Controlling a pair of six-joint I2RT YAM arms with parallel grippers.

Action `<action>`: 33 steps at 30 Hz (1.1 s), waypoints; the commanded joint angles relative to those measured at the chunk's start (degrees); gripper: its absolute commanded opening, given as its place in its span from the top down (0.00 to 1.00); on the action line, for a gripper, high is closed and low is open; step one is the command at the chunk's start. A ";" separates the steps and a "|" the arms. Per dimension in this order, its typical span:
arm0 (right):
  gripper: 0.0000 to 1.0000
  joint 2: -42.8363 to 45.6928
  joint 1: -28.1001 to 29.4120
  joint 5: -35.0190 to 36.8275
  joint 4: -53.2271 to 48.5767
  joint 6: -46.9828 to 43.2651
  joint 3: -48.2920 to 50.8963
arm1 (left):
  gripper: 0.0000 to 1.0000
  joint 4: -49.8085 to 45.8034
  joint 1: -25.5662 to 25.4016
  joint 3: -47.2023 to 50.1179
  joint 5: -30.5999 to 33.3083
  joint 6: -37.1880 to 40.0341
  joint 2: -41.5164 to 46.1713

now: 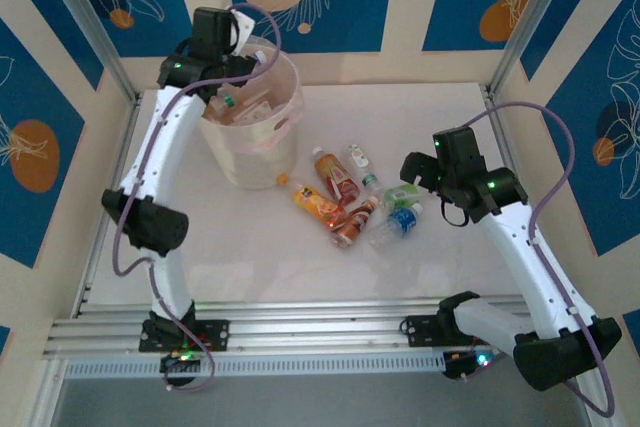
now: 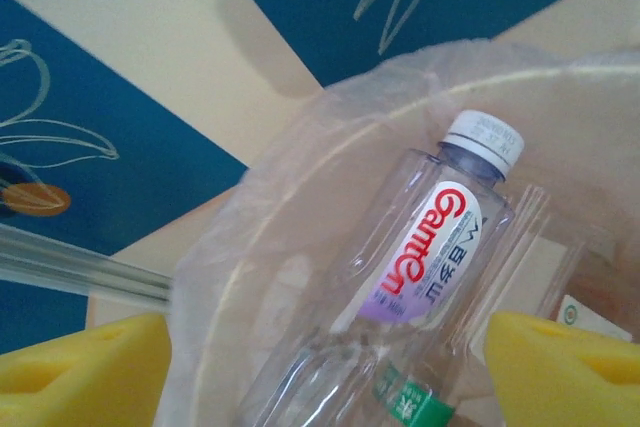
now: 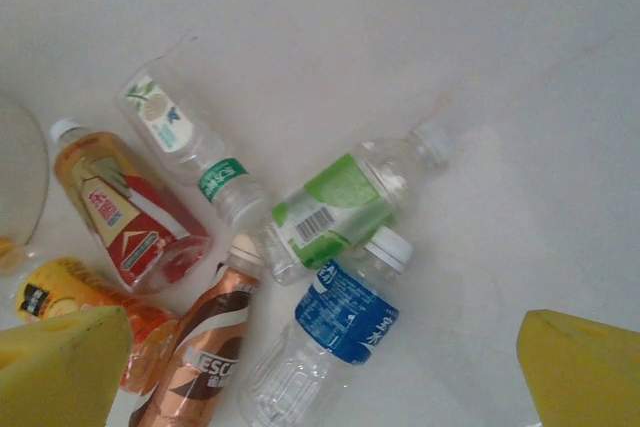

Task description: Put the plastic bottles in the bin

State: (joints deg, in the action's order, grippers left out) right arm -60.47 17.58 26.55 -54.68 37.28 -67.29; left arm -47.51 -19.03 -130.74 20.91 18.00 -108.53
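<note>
The left gripper (image 1: 230,69) is hanging over the bin (image 1: 252,137), which is standing near the far left corner of the table (image 1: 250,252), and its yellow pads (image 2: 80,372) are sitting wide apart, released and gripping nothing. Below them, inside the bag-lined bin, a clear Ganten bottle (image 2: 440,247) is lying tilted with its white cap up; its oval label is showing "Ganten" in red with Chinese characters beside it. It is leaning across another clear bottle with a green band (image 2: 410,405). The right gripper (image 3: 320,377) is hovering with its jaws spread open and empty above a cluster of bottles lying on their sides around the middle of the table, to the right of the bin. In that cluster a brown Nescafé bottle (image 3: 200,347) is showing "NESCAFE" in white letters, touching a blue-label bottle (image 3: 340,317) whose small print is too fine to read. A green-label bottle (image 3: 330,207) is showing a barcode, just beside a clear bottle with a white label and green band (image 3: 185,142). A red-label tea bottle (image 3: 125,212) and an orange bottle (image 3: 70,297) are lying nearest the bin, their writing unreadable
</note>
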 commanded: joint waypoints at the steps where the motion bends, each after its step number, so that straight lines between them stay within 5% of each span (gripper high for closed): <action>1: 0.01 -0.51 -2.59 -2.74 -1.92 3.69 3.34 | 0.08 2.59 -0.34 4.98 -3.53 -8.48 10.33; 2: 0.01 -0.53 -3.25 -3.99 -1.44 4.06 4.56 | 0.01 3.93 -0.41 7.92 -5.11 -10.33 12.86; 13: 0.00 2.72 -4.11 -12.09 3.69 11.09 18.63 | 0.01 20.22 -0.36 44.67 -18.70 -34.32 40.54; 23: 0.08 0.33 -2.05 -18.51 13.37 14.58 26.44 | 0.00 24.61 -0.35 61.60 -12.38 -43.55 55.07; 33: 0.08 -4.29 0.45 -18.18 17.38 14.79 26.85 | 0.00 25.01 -0.38 64.41 -11.12 -44.89 54.10</action>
State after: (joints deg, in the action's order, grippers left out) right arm -64.07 17.39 9.78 -39.22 51.03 -41.21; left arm -24.05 -19.05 -67.20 9.04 -25.54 -53.52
